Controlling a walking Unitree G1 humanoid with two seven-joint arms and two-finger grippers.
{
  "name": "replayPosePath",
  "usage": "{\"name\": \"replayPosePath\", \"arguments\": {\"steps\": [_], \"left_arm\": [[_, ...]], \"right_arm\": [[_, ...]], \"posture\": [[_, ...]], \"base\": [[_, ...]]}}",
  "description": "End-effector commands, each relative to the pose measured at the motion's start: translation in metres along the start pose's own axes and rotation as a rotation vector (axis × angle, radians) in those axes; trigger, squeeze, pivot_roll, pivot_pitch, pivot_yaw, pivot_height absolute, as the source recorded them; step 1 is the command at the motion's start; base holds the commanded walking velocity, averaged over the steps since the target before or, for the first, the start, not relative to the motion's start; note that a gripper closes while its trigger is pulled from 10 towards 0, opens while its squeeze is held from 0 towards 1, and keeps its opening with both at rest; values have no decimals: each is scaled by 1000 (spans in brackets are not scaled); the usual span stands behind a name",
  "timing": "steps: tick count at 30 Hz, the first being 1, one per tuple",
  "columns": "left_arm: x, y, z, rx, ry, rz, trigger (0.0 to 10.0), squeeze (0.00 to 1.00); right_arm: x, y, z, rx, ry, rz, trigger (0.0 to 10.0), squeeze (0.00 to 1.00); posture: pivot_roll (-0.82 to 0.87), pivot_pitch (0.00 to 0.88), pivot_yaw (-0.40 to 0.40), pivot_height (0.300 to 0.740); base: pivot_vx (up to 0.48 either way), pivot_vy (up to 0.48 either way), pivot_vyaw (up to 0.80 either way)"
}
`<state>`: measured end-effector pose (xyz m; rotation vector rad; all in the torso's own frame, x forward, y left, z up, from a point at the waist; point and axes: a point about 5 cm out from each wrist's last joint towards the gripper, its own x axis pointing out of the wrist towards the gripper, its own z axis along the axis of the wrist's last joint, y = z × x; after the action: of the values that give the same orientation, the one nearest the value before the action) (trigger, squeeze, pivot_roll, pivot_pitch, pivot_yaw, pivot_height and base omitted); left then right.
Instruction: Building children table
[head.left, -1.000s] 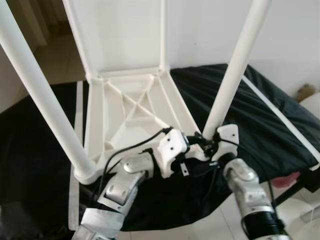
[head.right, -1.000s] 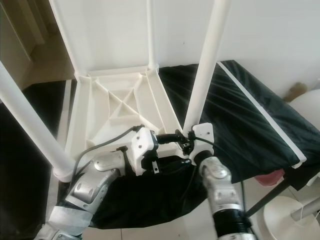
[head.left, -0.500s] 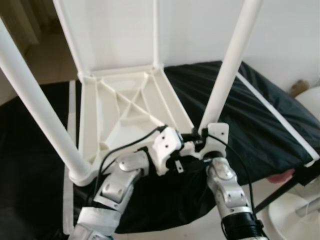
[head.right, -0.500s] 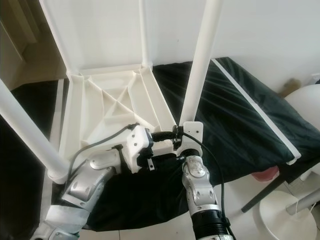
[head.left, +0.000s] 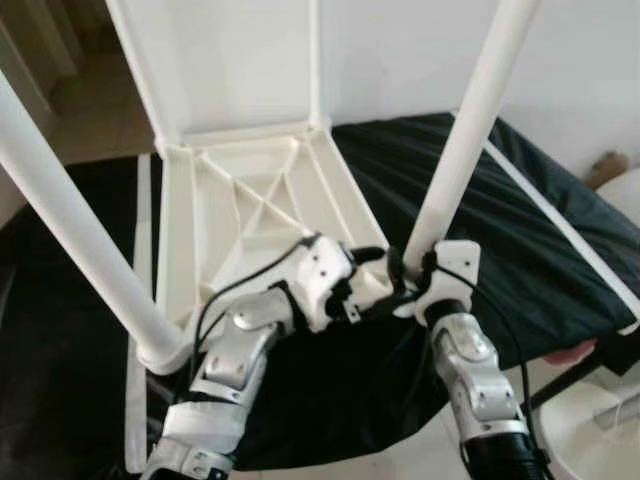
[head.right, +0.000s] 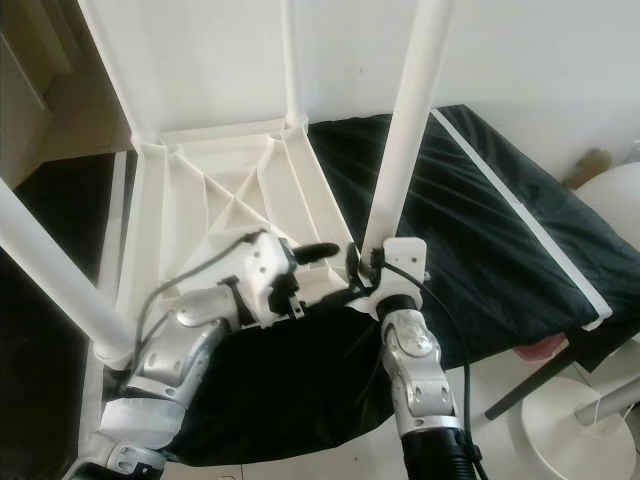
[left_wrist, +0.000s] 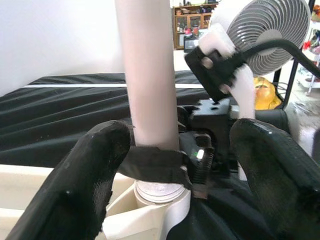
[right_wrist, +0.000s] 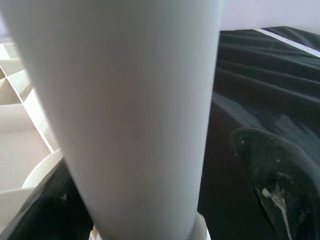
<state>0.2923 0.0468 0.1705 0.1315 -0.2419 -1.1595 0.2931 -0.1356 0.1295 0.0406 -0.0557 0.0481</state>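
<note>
White plastic throughout: the children's table (head.left: 250, 200) is lying upside down on a black sheet (head.left: 560, 240), ribbed underside up, with legs rising from its corners. I am working the near right leg (head.left: 465, 140), which is standing nearly upright in its corner socket (left_wrist: 160, 197), leaning slightly away to the right. Another leg (head.left: 70, 230) is seated at the near left corner.

Both claws are meeting at the foot of the near right leg. My right claw (head.right: 365, 268) is reaching in from the near side with its fingers (right_wrist: 272, 170) straddling the leg just above the socket; in its wrist view the leg is sitting between them, but I cannot tell whether the pads are actually pressing on it. My left claw (left_wrist: 172, 165) is coming in from the left with its fingers (left_wrist: 87, 175) spread wide, pointing at that same joint and not touching the leg.

The relation that matters: the leg's long axis is running up and away from the socket, and the right claw is encircling it across that axis, so it is the nearer arm for any turning or pressing home. In my judgement, the leg is being seated, and tilt at the socket is the risk.

A fan (left_wrist: 270, 35) is standing beyond the sheet.
</note>
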Motion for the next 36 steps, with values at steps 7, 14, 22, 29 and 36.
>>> {"name": "replayPosePath", "arguments": {"steps": [7, 14, 22, 29, 36], "left_arm": [[-26, 56, -13, -21, 76, 700, 10000, 0], [-45, 74, -18, -160, 47, 969, 10000, 0], [-80, 81, -33, -387, -50, 1359, 10000, 0], [-110, 83, -34, -298, -4, 1590, 10000, 0], [-135, 81, -32, -202, 60, 1789, 10000, 0]], "right_arm": [[-7, 12, -5, -44, 11, 54, 10000, 0], [-4, 15, -4, -51, 14, 60, 10000, 0], [-3, 16, -5, -61, 20, 68, 10000, 0], [-1, 18, -5, -61, 26, 97, 10000, 0], [2, 19, -6, -65, 32, 111, 10000, 0]], "posture": [[-5, 0, 3, 740], [7, 0, 2, 740], [14, 0, -2, 740], [13, 0, -1, 740], [18, 0, 0, 740]], "base": [[0, 0, 0], [0, 0, 0], [0, 0, 0], [0, 0, 0], [0, 0, 0]]}}
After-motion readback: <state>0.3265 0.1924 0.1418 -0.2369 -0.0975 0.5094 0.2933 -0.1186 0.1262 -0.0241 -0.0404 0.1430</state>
